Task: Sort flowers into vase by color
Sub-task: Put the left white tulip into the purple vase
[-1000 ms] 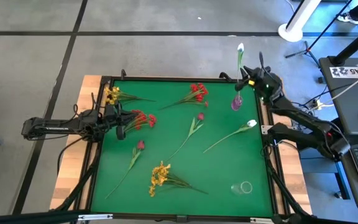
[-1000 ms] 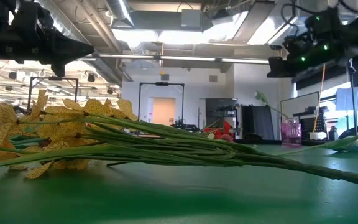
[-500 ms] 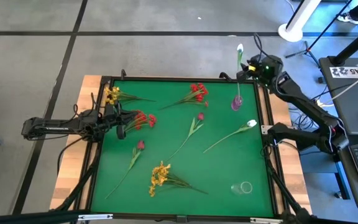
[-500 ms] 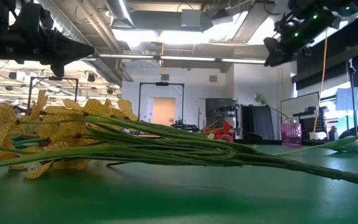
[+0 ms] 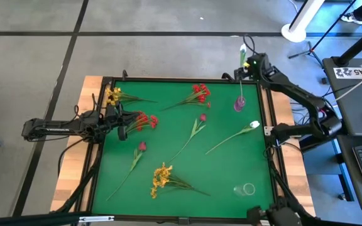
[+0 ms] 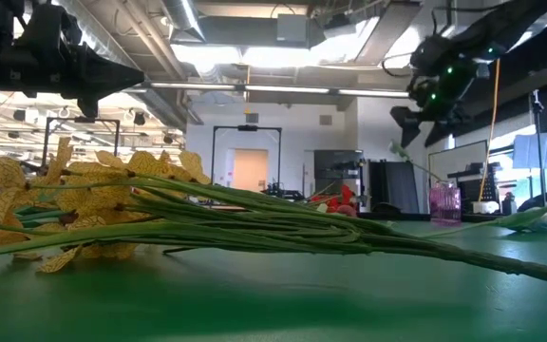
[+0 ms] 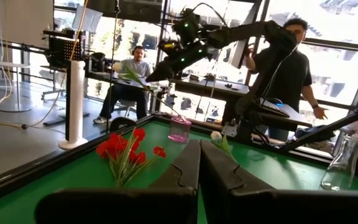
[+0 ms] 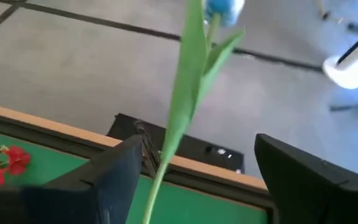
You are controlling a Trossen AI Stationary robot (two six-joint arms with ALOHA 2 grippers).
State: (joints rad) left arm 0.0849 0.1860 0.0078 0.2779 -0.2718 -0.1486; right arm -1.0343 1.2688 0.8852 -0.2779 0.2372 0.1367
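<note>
A white tulip (image 5: pixel 242 53) stands upright with its stem in a small pink vase (image 5: pixel 239 103) at the table's far right; its stem also shows in the right wrist view (image 8: pixel 180 112). My right gripper (image 5: pixel 245 65) is open high around that stem, one finger on each side (image 8: pixel 197 149). My left gripper (image 5: pixel 123 123) is shut and empty (image 7: pixel 199 168), hovering at the table's left beside a red cluster (image 5: pixel 144 120). A second white tulip (image 5: pixel 254 125) lies flat on the mat. My right gripper stands around the upper stem of the tulip (image 8: pixel 160 168), below its leaves, with the fingers wide apart. The stem runs close by one finger (image 8: pixel 126 171); I cannot tell whether they touch. The tulip stays upright in the vase.
On the green mat lie another red cluster (image 5: pixel 200 93), two yellow sprays (image 5: pixel 113 95) (image 5: pixel 162 177) and two dark pink buds (image 5: pixel 201 119) (image 5: pixel 141 147). A clear glass vase (image 5: pixel 244 189) is at the near right. Two people are beyond the table's right side (image 7: pixel 284 68).
My right gripper has gone down and toward the table's far edge, then left toward the standing tulip's upper stem, and has tipped its fingers downward. The tulip and vase have stayed in place.
</note>
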